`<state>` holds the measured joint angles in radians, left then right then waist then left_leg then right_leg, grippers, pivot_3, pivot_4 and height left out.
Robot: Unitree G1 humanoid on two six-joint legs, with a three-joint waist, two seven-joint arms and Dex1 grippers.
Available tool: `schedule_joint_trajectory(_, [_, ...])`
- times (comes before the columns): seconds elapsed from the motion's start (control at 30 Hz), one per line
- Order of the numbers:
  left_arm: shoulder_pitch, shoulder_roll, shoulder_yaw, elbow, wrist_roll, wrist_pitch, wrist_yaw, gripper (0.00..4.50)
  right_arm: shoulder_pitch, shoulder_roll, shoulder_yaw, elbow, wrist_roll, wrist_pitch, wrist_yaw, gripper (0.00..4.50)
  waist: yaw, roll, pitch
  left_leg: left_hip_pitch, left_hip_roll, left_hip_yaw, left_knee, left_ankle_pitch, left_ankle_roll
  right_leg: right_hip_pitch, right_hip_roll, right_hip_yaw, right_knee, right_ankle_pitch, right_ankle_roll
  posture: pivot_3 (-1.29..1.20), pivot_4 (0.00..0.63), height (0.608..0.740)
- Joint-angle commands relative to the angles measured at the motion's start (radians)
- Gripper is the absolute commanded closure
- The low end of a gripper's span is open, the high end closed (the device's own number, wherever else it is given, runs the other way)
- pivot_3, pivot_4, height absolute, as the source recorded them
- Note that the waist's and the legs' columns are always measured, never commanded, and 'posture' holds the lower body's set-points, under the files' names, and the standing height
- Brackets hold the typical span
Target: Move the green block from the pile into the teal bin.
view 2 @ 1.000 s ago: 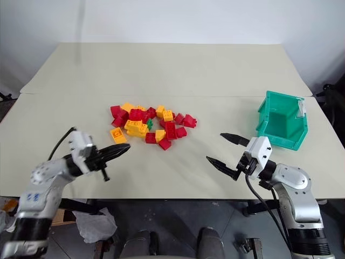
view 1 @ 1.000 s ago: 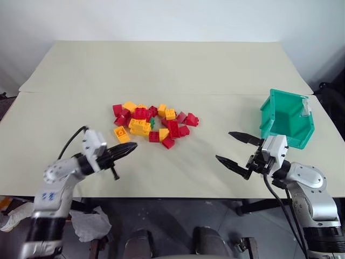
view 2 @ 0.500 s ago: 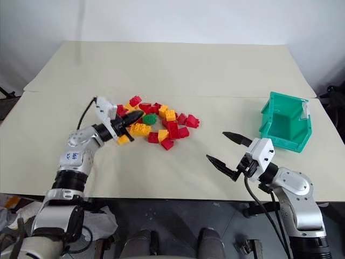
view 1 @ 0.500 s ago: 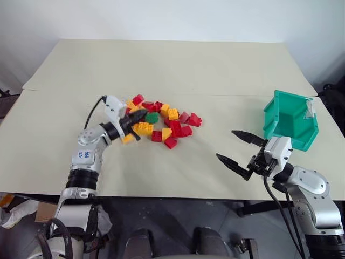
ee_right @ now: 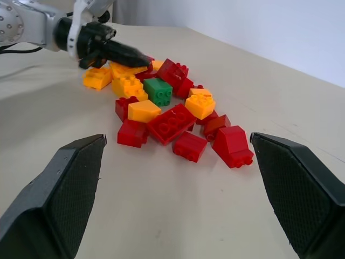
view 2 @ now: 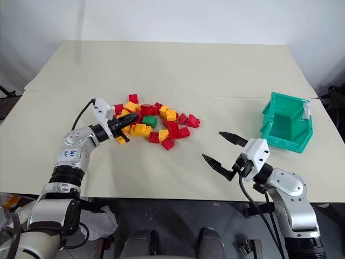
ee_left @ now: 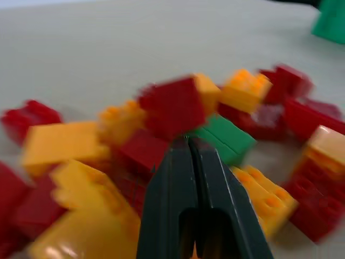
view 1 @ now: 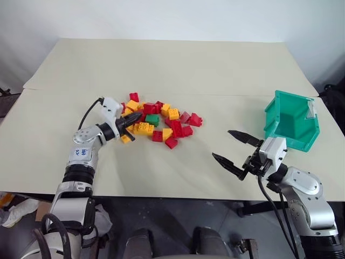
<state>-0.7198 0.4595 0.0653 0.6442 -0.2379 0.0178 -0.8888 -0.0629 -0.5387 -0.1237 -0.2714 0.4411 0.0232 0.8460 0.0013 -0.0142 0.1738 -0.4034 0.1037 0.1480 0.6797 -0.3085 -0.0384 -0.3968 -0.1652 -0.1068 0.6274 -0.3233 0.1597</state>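
The left gripper (view 1: 136, 116), jaws pressed together, was poked into the pile (view 1: 156, 120) beside the green block (view 1: 152, 118), which was not yet gripped. The right gripper (view 1: 235, 149) was held with jaws spread near the bin (view 1: 294, 121) by the surface's right edge. Next, the block probably needed clearing and pinching.

Pile (view 1: 156, 121) – red, yellow and orange bricks around one green block (view 1: 152, 119); teal bin (view 1: 291, 127) with whitish label (view 1: 311, 108); table (view 1: 178, 70) pale beige

Left end effector (view 1: 135, 116) moved forward over the table into the pile (view 1: 156, 121), bricks scattered, green block (view 1: 152, 119) exposed
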Motion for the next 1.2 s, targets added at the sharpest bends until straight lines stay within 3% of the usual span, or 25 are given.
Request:
schedule_joint_trajectory(0.03, [0.03,0.046,-0.067,-0.112,0.014,-0.004,-0.144,4.46,0.005,0.003,-0.006,-0.048,0.012,-0.003,-0.008,0.0,-0.001,0.0,0.0,0.0,0.0,0.0,0.0,0.0,0.0,0.0,0.0,0.0,0.0,0.0,0.0,0.0,0.15,0.74])
schedule_joint_trajectory(0.23, [0.012,0.023,-0.101,-0.134,0.021,0.051,-0.148,4.46,0.009,0.001,-0.01,-0.053,0.015,0.0,-0.012,0.0,-0.001,0.0,0.0,0.0,0.0,0.0,0.001,0.0,0.0,0.0,0.0,0.0,0.0,0.0,0.0,0.0,0.15,0.74])
schedule_joint_trajectory(0.53, [-0.216,-0.089,-0.031,0.168,0.054,0.016,0.125,4.46,0.015,0.004,-0.009,-0.067,0.013,0.005,-0.024,0.0,0.012,-0.001,0.0,0.0,0.0,0.0,0.001,0.0,0.0,0.0,0.0,0.0,0.0,0.0,0.0,0.0,0.15,0.74])
schedule_joint_trajectory(0.7, [-0.339,-0.091,-0.03,0.387,0.133,0.006,0.301,4.46,0.013,0.007,-0.008,-0.084,0.01,0.014,-0.044,0.0,0.012,-0.001,0.001,0.0,0.0,0.0,0.001,0.0,0.0,0.0,0.0,0.0,-0.001,0.0,0.0,0.0,0.15,0.74])
schedule_joint_trajectory(0.83, [-0.352,-0.063,-0.038,0.438,0.172,-0.013,0.333,4.46,0.023,0.01,-0.007,-0.1,0.009,0.019,-0.056,0.0,0.01,-0.001,0.001,0.0,0.0,0.0,0.0,0.0,0.0,0.0,0.0,0.0,-0.001,0.0,0.0,0.0,0.15,0.74])
schedule_joint_trajectory(0.97, [-0.262,0.004,-0.022,0.307,0.13,-0.087,0.151,4.46,0.033,0.011,-0.007,-0.117,0.009,0.023,-0.069,0.0,-0.002,-0.001,0.001,0.0,0.0,0.0,0.0,0.0,0.0,0.0,0.0,0.0,-0.001,0.0,0.0,0.0,0.15,0.74])
schedule_joint_trajectory(1.07, [-0.142,0.064,0.038,0.114,0.008,-0.115,-0.052,4.46,0.037,0.005,-0.018,-0.118,0.017,0.022,-0.065,0.0,-0.01,-0.001,0.001,0.0,0.0,0.001,-0.002,0.0,0.0,-0.001,0.0,0.0,0.0,0.0,0.0,0.0,0.15,0.74])
schedule_joint_trajectory(1.2, [0.011,0.163,0.144,-0.101,-0.142,0.005,-0.175,4.46,0.026,-0.015,-0.024,-0.096,0.021,0.014,-0.032,0.0,-0.007,-0.001,0.001,0.0,0.0,0.0,-0.001,0.0,0.0,-0.001,0.0,0.0,0.001,0.0,0.0,0.0,0.15,0.74])
